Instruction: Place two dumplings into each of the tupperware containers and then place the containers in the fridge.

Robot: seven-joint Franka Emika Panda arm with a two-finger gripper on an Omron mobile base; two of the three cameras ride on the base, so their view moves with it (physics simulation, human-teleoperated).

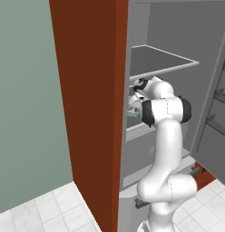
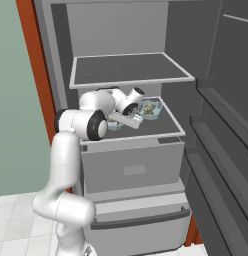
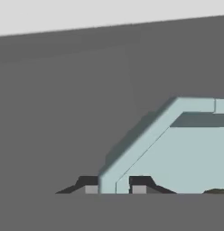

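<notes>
The fridge (image 2: 196, 150) stands open, and the arm reaches onto its middle shelf (image 2: 168, 122). There the gripper (image 3: 113, 188) has its jaws clamped on the thin rim of a pale blue tub (image 3: 186, 149). A second tub (image 2: 150, 108), shallow with rounded corners, sits further right on this shelf with tan dumplings (image 2: 150, 107) inside.
</notes>
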